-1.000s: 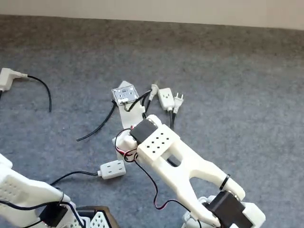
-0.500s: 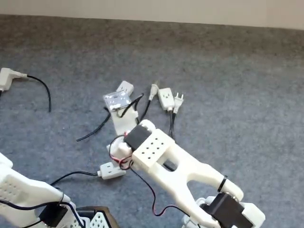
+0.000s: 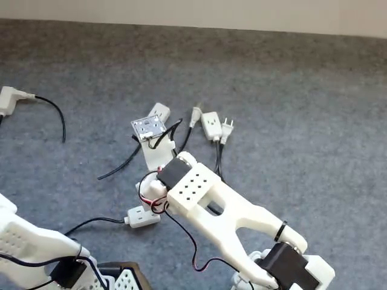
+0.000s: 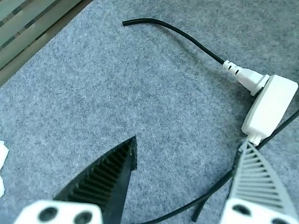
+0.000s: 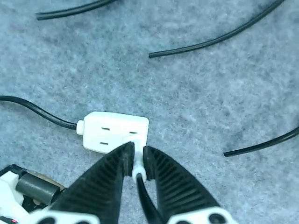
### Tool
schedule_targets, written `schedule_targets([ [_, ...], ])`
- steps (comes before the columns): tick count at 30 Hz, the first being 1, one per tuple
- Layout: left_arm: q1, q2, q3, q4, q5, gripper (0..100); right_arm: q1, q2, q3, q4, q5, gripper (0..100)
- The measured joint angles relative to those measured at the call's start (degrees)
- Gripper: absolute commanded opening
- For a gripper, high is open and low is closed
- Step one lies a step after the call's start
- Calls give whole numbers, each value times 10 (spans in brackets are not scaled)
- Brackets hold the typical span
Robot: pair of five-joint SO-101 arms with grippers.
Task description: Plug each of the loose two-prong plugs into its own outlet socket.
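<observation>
**At the socket face: right claw clenched on a plug, left claw released**

You had the right gripper (image 5: 136, 149) clamped on a white plug (image 5: 138, 169), with both black fingers (image 5: 105, 179) pressed to its sides. The plug's black lead (image 5: 144, 198) ran back between them. The plug's nose sat right against the face of the outlet socket (image 5: 114, 132), at the slot pair farthest from the socket's own cord (image 5: 37, 112). The prongs were hidden, so you could not tell whether they were seated in the slots or only touching the face.

In the high view that outlet socket (image 3: 144, 216) lay on the grey carpet (image 3: 290, 90), just beside the right arm's wrist (image 3: 192, 187).

A second socket (image 3: 211, 125) lay well apart from the outlet socket, beyond the wrist and away from the arm bases. A loose two-prong plug (image 3: 227, 126) lay just beside it, not inserted.

Your left gripper (image 4: 189, 142) was released, jaws wide apart with black cord lying on the carpet between them. A white cord-end piece (image 4: 271, 109) lay just past its pale finger (image 4: 254, 179), on a short black cord (image 4: 180, 35). You could not tell from that view whether it was a plug or a socket, nor where it lay relative to the outlet socket.
</observation>
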Motion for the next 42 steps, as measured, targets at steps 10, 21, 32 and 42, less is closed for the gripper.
schedule_targets([
  [10, 0, 0, 0, 0, 0, 330, -1, 0, 0, 0, 0, 5],
  [21, 0, 0, 0, 0, 0, 330, -1, 0, 0, -24, 0, 5],
  [32, 0, 0, 0, 0, 0, 330, 16, 0, 0, -11, 0, 5],
  [42, 0, 0, 0, 0, 0, 330, 18, 24, -9, -11, 0, 5],
])
